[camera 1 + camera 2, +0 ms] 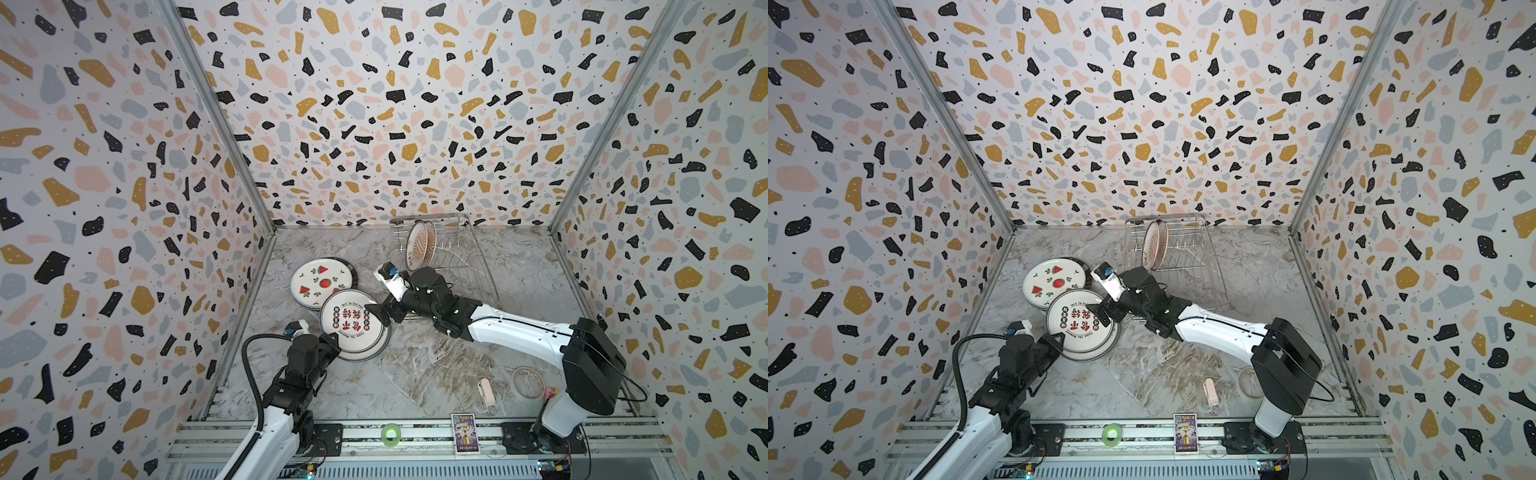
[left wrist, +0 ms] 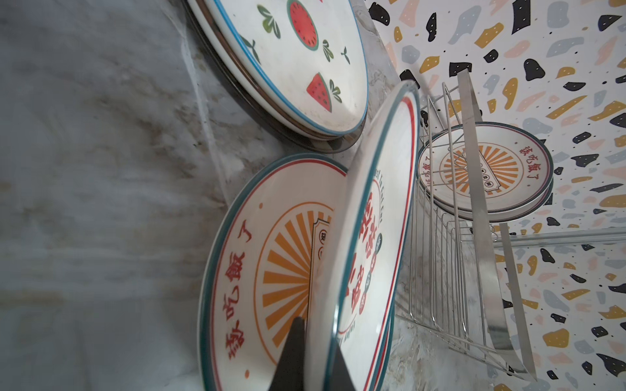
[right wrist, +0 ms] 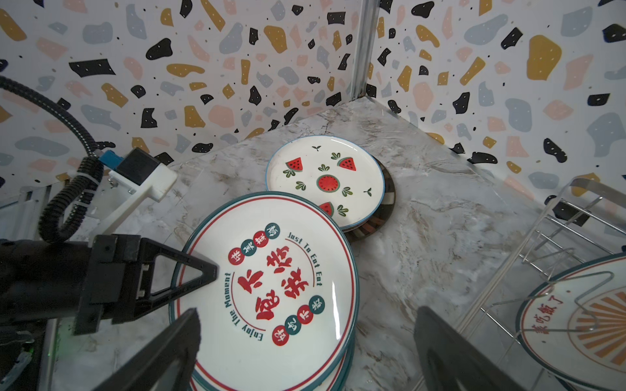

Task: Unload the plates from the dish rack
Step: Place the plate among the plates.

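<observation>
The red-lettered plate (image 1: 353, 322) (image 3: 271, 287) tops a stack at the table's left, and my left gripper (image 1: 332, 338) (image 2: 316, 355) is shut on its near rim. In the left wrist view it tilts up off an orange-sunburst plate (image 2: 257, 270) beneath. My right gripper (image 1: 384, 313) (image 3: 308, 338) hangs open over its right edge, holding nothing. Behind, the watermelon plate (image 1: 322, 282) (image 3: 325, 179) lies on a dark striped plate (image 3: 382, 210). The silver dish rack (image 1: 453, 266) (image 1: 1187, 257) at the back holds two upright sunburst plates (image 1: 419, 245) (image 2: 484, 169).
A translucent tape roll (image 1: 528, 382) and a small pink object (image 1: 485, 390) lie near the right arm's base. A printed card (image 1: 465, 432) and a green ring (image 1: 390, 434) sit on the front rail. Patterned walls close in the left, back and right sides.
</observation>
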Controlling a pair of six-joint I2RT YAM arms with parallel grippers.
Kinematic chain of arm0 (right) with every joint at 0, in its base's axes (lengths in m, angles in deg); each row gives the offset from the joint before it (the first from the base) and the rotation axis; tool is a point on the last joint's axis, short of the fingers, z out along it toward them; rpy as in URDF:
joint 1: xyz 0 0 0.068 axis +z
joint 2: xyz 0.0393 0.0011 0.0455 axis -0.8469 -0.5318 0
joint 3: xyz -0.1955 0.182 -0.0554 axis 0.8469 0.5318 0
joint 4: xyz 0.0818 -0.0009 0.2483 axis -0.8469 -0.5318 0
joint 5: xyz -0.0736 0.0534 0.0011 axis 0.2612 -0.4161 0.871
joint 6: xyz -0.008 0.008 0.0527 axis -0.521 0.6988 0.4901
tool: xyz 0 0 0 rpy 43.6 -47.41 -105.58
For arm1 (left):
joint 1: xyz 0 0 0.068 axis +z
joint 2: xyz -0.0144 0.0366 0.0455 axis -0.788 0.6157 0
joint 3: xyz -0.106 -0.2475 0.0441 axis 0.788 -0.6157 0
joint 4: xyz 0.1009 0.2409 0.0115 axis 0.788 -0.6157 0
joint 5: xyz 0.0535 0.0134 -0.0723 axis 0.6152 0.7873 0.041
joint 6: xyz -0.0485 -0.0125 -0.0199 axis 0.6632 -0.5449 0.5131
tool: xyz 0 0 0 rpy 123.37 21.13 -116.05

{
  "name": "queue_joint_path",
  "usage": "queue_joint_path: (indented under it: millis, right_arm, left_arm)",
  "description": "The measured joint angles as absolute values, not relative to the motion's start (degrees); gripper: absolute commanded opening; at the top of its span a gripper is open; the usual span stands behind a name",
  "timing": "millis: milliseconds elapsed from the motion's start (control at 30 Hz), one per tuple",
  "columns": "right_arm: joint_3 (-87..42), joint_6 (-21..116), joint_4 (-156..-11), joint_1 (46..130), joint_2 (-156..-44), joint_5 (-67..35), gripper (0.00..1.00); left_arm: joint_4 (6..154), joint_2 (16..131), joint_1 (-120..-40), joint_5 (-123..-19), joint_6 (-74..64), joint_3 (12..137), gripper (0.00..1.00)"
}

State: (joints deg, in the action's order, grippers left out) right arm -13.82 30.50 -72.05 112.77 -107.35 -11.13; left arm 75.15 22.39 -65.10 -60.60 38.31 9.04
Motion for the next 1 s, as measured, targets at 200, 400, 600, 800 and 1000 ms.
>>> queue_joint_path:
  millis: [200, 400, 600, 800, 1000]
  right_arm:
    - [-15.2, 27.8, -74.2, 114.9, -109.6, -7.9, 0.99]
    - [-17.6, 26.4, -75.7, 116.1, -112.3, -3.7, 1.0]
    - [-18.4, 25.8, -77.1, 116.1, -112.9, -0.9, 1.0]
    - [-18.4, 25.7, -77.2, 116.1, -112.9, 0.5, 1.0]
    - [-18.4, 25.5, -77.2, 116.1, -112.9, 0.9, 1.0]
  left_arm:
    - [76.2, 24.9, -65.1, -60.7, 39.6, 8.6, 0.0]
    - [77.5, 25.5, -65.1, -61.5, 40.7, 7.9, 0.14]
    - [78.0, 25.1, -64.9, -61.4, 40.6, 7.9, 0.21]
    - [77.4, 24.7, -64.9, -60.3, 39.3, 7.9, 0.34]
    - [74.4, 22.0, -64.9, -57.5, 36.1, 8.8, 0.39]
